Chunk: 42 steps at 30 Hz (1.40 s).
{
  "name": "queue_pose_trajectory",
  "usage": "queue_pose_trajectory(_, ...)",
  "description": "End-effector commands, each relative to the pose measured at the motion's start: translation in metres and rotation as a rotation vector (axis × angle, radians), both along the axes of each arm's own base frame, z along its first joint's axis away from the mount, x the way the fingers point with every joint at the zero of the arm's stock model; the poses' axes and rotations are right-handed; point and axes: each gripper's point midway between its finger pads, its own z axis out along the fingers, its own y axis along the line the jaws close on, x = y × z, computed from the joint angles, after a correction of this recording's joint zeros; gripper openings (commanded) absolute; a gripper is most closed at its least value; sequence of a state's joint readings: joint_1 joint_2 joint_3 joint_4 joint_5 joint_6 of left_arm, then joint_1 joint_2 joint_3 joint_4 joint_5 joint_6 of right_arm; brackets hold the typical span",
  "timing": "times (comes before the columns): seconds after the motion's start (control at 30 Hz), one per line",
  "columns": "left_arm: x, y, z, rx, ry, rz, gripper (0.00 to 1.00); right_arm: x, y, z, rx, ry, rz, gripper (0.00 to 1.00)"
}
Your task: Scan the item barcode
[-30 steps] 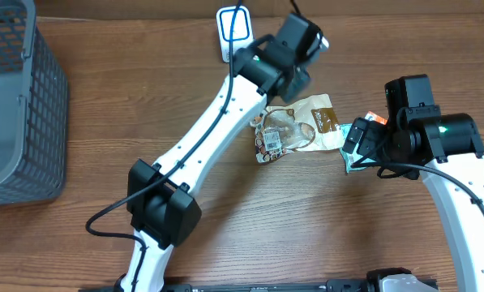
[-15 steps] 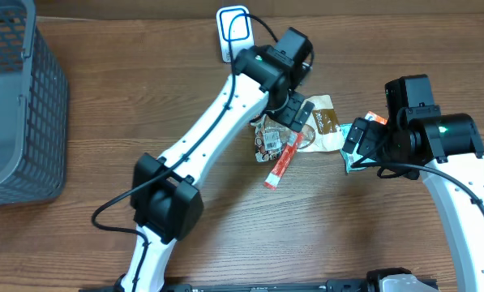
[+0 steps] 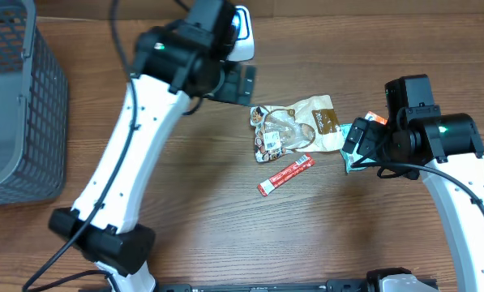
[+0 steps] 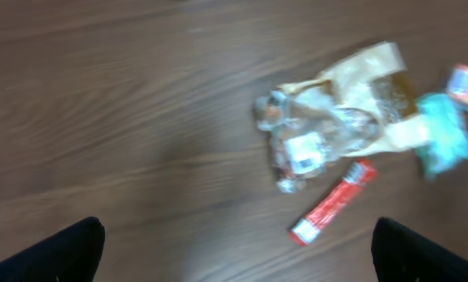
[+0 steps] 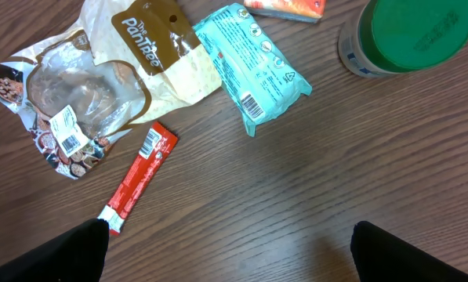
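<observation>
A red stick packet (image 3: 286, 175) lies flat on the wood, just below a clear and tan snack bag (image 3: 294, 128). My left gripper (image 3: 235, 83) hangs open above the table to the upper left of both, holding nothing. In the left wrist view the red stick packet (image 4: 331, 204) and the bag (image 4: 335, 125) lie ahead of the open left gripper (image 4: 237, 258). The open right gripper (image 5: 230, 254) hovers over bare wood, with the red stick packet (image 5: 136, 180) by its left finger. A white scanner (image 3: 246, 36) stands at the back, partly hidden by the left arm.
A teal packet (image 5: 253, 66) with a barcode lies right of the bag (image 5: 100, 86). A green-lidded can (image 5: 410, 31) and an orange packet (image 5: 288, 6) sit beyond it. A grey mesh basket (image 3: 23, 105) stands at the far left.
My left gripper opened and let go of the red stick packet, which dropped onto the table below the bag. The left arm then swung up and left. The right arm stayed still.
</observation>
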<state>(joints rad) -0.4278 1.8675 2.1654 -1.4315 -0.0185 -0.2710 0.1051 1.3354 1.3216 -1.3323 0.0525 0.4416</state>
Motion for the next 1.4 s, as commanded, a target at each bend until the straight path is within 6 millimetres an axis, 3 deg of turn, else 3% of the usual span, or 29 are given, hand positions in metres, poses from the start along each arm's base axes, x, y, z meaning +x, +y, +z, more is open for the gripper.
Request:
queue_pose_trajectory(0.0,0.012,0.034,-0.003,0.076,-0.013,0.11,1.0,0.002,-0.002,0.004,-0.007,-0.018,-0.009,1.0)
queue_pose_trajectory(0.13,0.016,0.042,-0.004,0.076,-0.013,0.13,1.0,0.001,-0.002,0.004,-0.007,-0.018,-0.009,1.0)
queue_pose_trajectory(0.83,0.016,0.041,-0.004,0.076,-0.013,0.128,1.0,0.001,-0.002,0.006,-0.006,-0.025,-0.006,1.0)
queue_pose_trajectory(1.13,0.016,0.041,-0.004,0.076,-0.013,0.129,1.0,-0.01,-0.003,0.033,0.006,-0.132,-0.006,1.0)
queue_pose_trajectory(1.37,0.015,0.041,-0.004,0.076,-0.013,0.128,1.0,-0.031,-0.005,0.071,0.024,-0.295,-0.007,1.0)
